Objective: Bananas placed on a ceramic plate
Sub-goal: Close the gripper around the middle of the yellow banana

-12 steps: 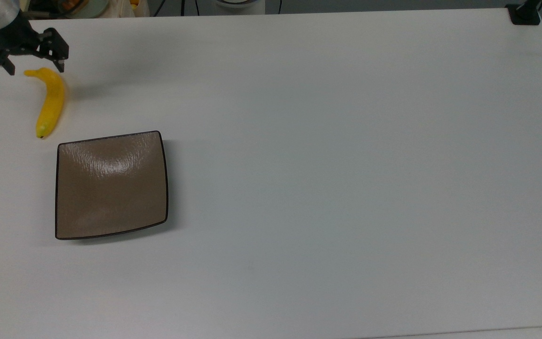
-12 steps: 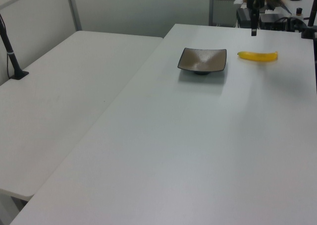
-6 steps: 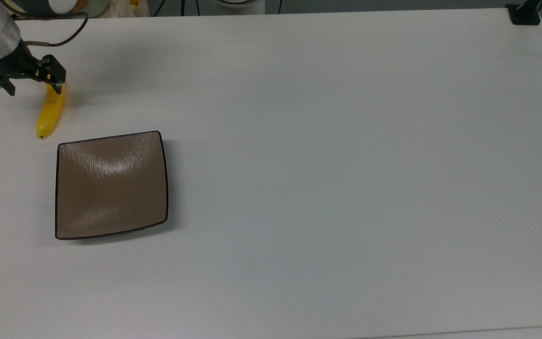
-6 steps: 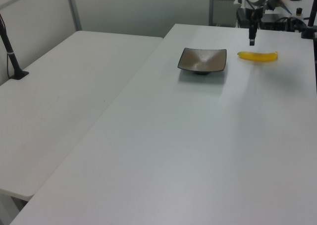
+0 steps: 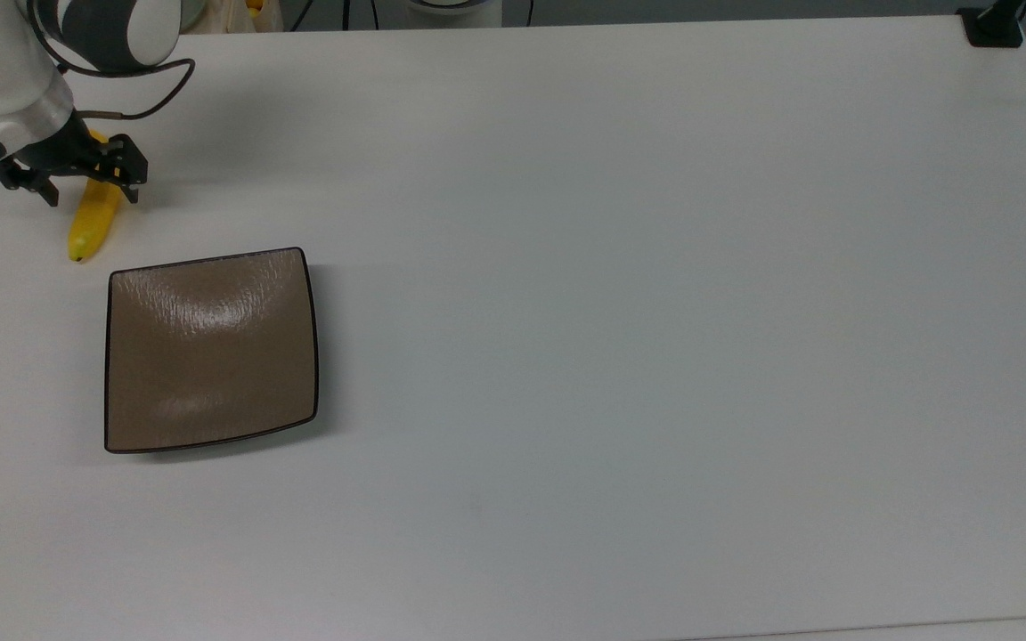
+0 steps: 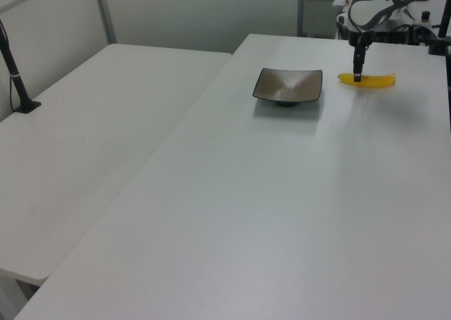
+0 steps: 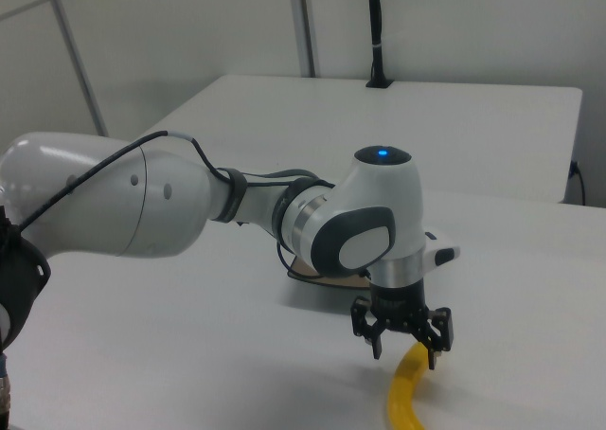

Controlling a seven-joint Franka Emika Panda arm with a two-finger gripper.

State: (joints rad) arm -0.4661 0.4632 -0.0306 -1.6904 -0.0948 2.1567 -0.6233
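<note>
yellow banana (image 5: 96, 218) lies flat on the white table (image 5: 620, 267), just off the plate's 11 o'clock corner in the top view, apart from it, not touching. it runs roughly 12 to 6 in the top view w/ a slight curve, blunt tip at the 6 end near the plate corner; the 12 end is hidden under the gripper. in the left view the banana (image 6: 370, 80) sits at abt 3 o'clock of the plate, lying sideways.

gripper (image 5: 85, 185) is down over the banana's upper half, fingers spread wide, one on each side of the fruit, straddling it across its width. prob positioned that way bc the narrow axis is the only span that fits between the fingers, and a spot nearer mid-body should balance better than the tip. in the right view the gripper (image 7: 405, 350) points straight down w/ the banana (image 7: 407, 392) passing between the spread fingers; no sign yet of them pressing on the peel. the left view shows the gripper (image 6: 357, 77) low, at banana height.

banana looks bright, smooth, glossy, no spots seen; tip reads slightly greenish w/ a dark dot. rounded skin, so may roll or slip if pinched off-centre.

ceramic plate (image 5: 210, 352) is square, glossy taupe-brown, thin dark rim, corners turned up, nothing on it. in the left view the ceramic plate (image 6: 288, 85) sits raised on a small foot. task not done: fruit on table, grasp step in hand.
</note>
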